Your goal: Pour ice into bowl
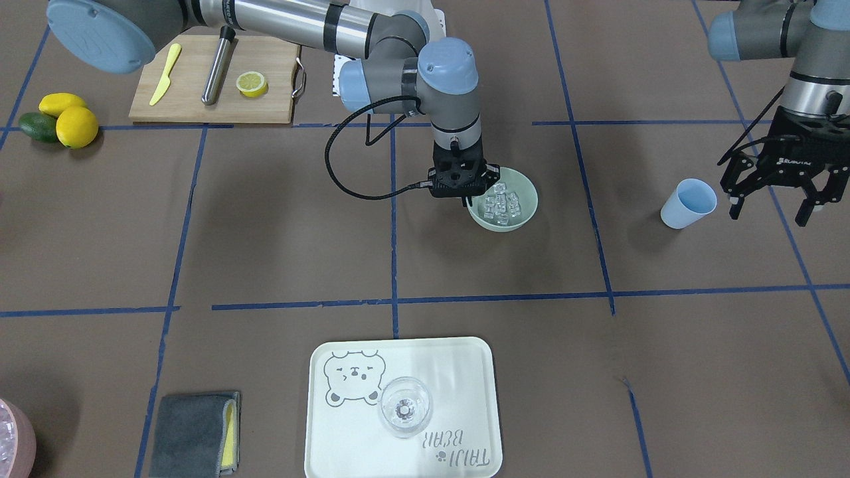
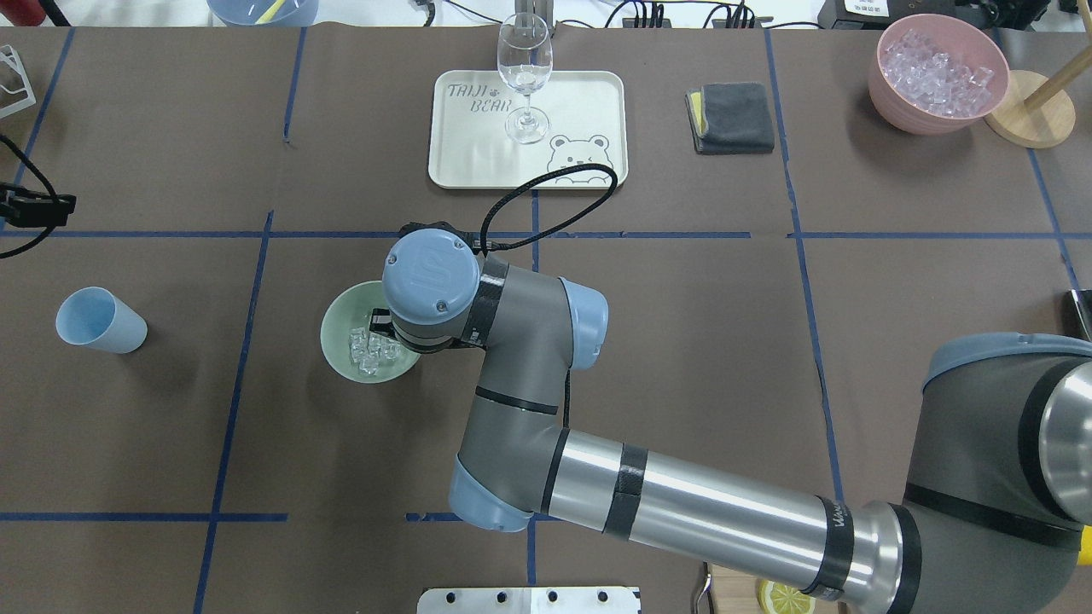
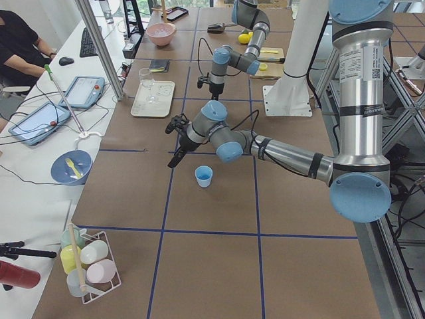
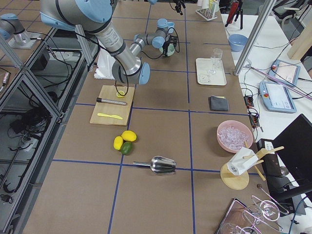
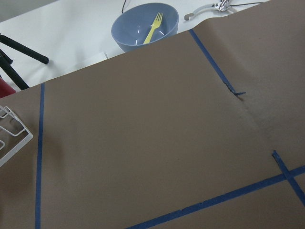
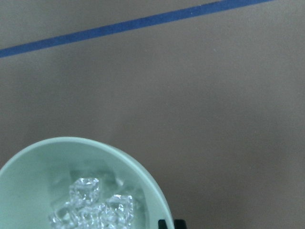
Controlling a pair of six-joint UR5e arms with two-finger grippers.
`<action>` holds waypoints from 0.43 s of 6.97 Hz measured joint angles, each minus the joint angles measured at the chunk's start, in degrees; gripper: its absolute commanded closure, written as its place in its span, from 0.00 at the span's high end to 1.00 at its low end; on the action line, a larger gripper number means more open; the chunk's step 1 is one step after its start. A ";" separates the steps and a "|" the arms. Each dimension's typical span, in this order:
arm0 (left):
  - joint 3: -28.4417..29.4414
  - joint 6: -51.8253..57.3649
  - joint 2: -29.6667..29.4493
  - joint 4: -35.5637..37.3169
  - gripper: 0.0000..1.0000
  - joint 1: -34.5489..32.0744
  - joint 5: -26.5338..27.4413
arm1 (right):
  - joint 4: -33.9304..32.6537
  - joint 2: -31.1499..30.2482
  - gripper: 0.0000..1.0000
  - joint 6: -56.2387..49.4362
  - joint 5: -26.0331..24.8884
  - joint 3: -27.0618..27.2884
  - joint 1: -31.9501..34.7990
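The right arm [image 2: 682,503] is stretched across the tabletop [image 1: 265,232] into the robot's left half. It is bent sharply at the elbow, and its wrist is turned straight down. The right pincer [image 1: 466,198] is lowered onto the edge of the bowl [image 1: 524,209], on the bowl's side toward the robot's right. In the right wrist view only two dark fingertips [image 6: 179,224] are seen, close together and just beside the pale green rim. The rim is pinched between them. The ice [image 1: 501,204] is heaped in the bottom of the bowl, which is stood on the tabletop near its middle.

The left arm [image 1: 797,40] is held well apart from the bowl, over the robot's left part of the tabletop, with its wrist hung downward. The left pincer [image 1: 770,214] is spread wide, and nothing is seen between its fingers. It is held above the tabletop just beside a pale blue cup [image 1: 688,203]. In the left side view this pincer is seen tilted, pointed down and away from the robot's base.
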 measured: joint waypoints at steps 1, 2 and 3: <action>0.08 1.02 -1.22 4.14 1.00 -0.69 -1.06 | -1.01 -0.30 0.00 -0.03 0.77 2.80 1.16; 0.27 1.92 -1.68 6.34 1.00 -1.08 -2.60 | -3.54 -1.18 0.00 -0.05 1.93 7.05 2.64; 0.64 3.05 -1.86 8.07 1.00 -1.89 -5.99 | -7.64 -3.58 0.00 -0.13 3.35 13.61 4.52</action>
